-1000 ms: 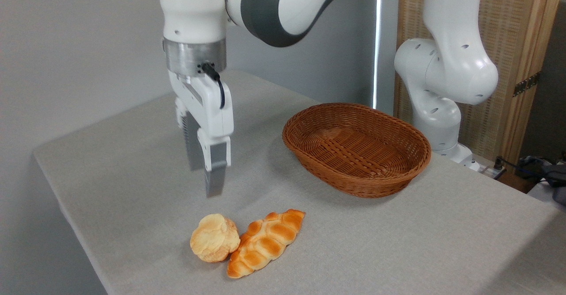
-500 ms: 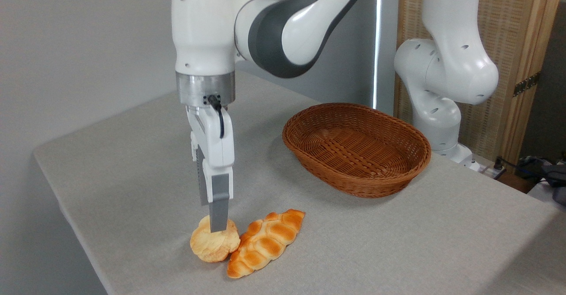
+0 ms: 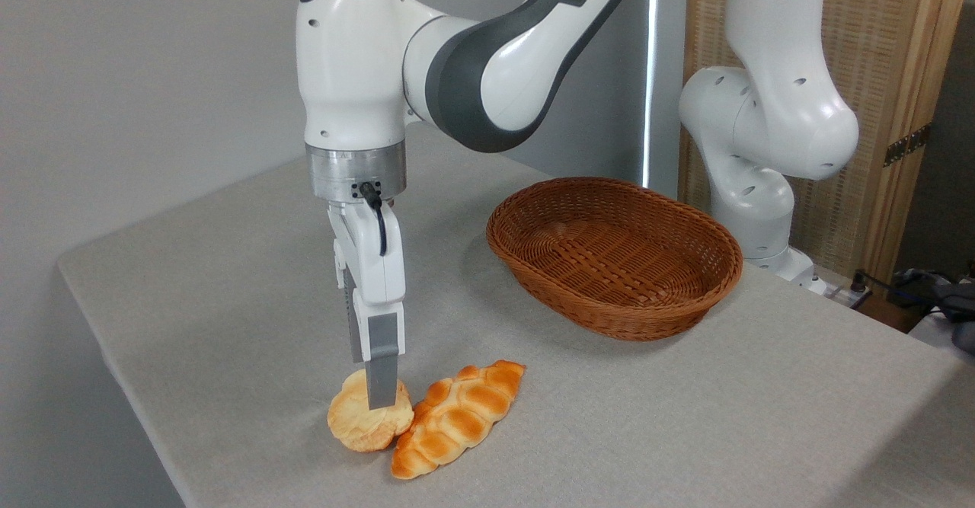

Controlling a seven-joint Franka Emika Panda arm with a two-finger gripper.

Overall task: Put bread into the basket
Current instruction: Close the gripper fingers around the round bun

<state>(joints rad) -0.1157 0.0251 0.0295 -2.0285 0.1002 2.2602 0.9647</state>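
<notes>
The gripper (image 3: 378, 395) points straight down over the bread (image 3: 358, 424), its near finger (image 3: 382, 375) lying in front of the bun's upper right part; the far finger is hidden behind it, so how wide the jaws stand, and whether they have closed on the bun at all, cannot be told from this side-on view. The bread sits on the grey table (image 3: 685, 416) near its front edge, touching the left end of a braided loaf (image 3: 457, 418); the basket (image 3: 614, 255) stands empty, well apart to the right and further back. The bun looks light and soft, with a flaky crust that would likely dent or crumble under a hard squeeze; a gentle grip across its widest middle seems best, with the fingers kept clear of the loaf pressed against its right side; a pinch too high may slip off the rounded top.
</notes>
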